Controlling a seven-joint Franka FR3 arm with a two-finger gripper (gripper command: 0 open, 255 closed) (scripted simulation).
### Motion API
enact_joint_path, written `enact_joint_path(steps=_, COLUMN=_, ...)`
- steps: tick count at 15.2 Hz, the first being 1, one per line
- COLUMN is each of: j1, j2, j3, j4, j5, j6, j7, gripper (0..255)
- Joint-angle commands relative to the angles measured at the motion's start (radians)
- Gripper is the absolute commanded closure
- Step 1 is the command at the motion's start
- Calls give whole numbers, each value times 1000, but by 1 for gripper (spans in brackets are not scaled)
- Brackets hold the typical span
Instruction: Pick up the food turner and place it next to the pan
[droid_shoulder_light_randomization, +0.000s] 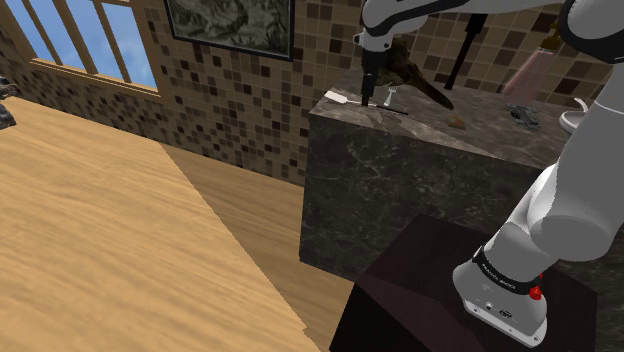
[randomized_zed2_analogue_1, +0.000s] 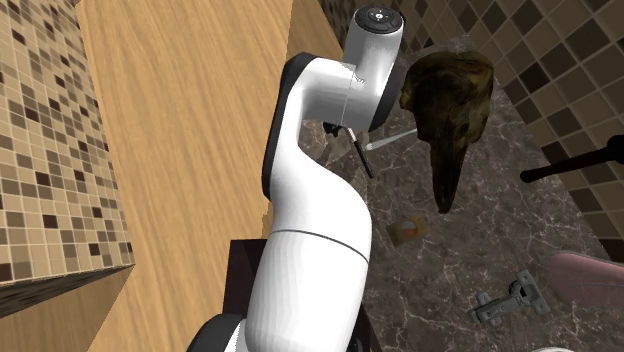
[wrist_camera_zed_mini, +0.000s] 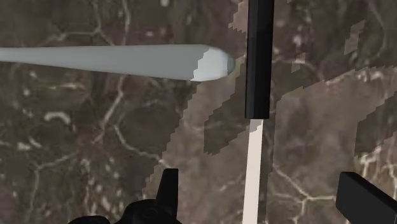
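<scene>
The tool (wrist_camera_zed_mini: 257, 179) hung low over the dark marbled worktop (wrist_camera_zed_mini: 83, 159), fingers wide apart, with the food turner (wrist_camera_zed_mini: 259, 57) lying flat between them, touched by neither, a pale grey utensil (wrist_camera_zed_mini: 114, 60) just beside its black handle, and what looked like the brownish pan (droid_shoulder_light_randomization: 420, 75) beyond.

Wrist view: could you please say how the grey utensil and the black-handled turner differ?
Colour: the grey utensil is one tone; the black-handled turner turns cream past its handle. Shape: the grey utensil tapers to a rounded tip; the turner's handle is straight and square-ended. Pose: the turner runs between the open gripper's fingers; the grey utensil lies crosswise to it. Both lie on the marbled counter.
</scene>
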Motion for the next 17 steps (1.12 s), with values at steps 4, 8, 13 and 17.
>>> enact_joint_path(steps=4, j1=0, j2=0, j3=0, j4=-3, j5=0, j6=3, j7=0, gripper=0)
enact_joint_path(steps=8, j1=0, j2=0, j3=0, j4=-3, j5=0, j6=3, j7=0, gripper=255)
enact_joint_path(steps=13, j1=0, j2=0, j3=0, j4=-3, j5=0, j6=3, j7=0, gripper=255)
enact_joint_path(steps=17, j1=0, j2=-5, j3=0, j4=18, j5=-1, j6=-22, j7=0, gripper=255)
